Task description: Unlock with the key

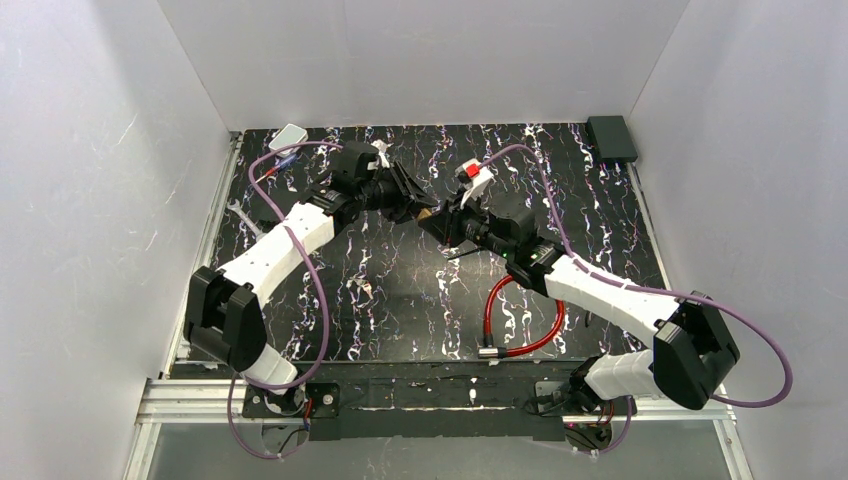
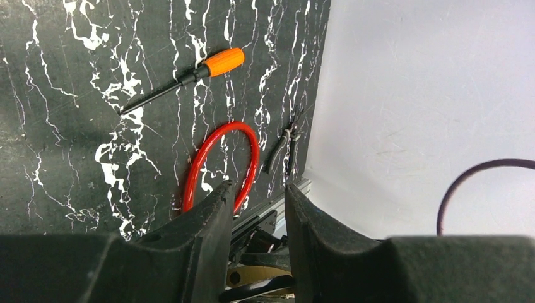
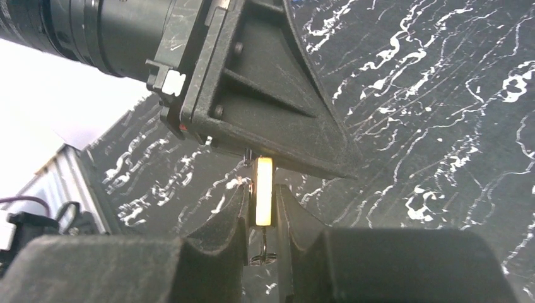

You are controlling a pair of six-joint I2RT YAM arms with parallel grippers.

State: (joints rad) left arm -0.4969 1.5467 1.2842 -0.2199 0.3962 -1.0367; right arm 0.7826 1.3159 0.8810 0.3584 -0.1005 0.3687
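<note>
The left gripper clamps the brass padlock [image 3: 264, 177]. The padlock is in the right gripper too. Likely the padlock is being steadied for the key.

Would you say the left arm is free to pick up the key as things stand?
Probably not: the left gripper is closed on the padlock.
</note>
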